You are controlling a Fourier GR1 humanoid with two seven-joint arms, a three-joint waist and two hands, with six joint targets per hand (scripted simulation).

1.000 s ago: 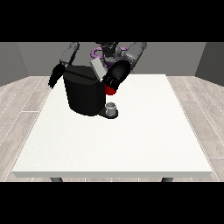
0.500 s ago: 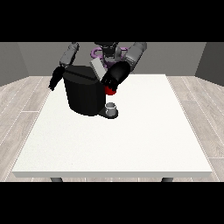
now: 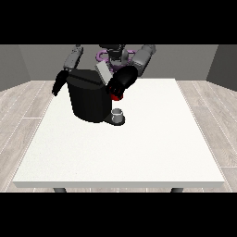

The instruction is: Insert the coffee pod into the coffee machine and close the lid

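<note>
coffee machine (image 3: 90,99) near far-left table (image 3: 139,152) edge — hand (image 3: 121,82) beside.

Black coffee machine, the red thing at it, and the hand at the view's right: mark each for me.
Black coffee machine (image 3: 88,99), front view, its front wall.
Red thing at the machine (image 3: 115,96), front view, its middle.
Hand at the view's right (image 3: 121,81), front view, its back.

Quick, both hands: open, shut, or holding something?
Hand at the view's right: at the machine, by a red thing at the machine; cannot tell.
Hand at the view's left: cannot tell.
</note>
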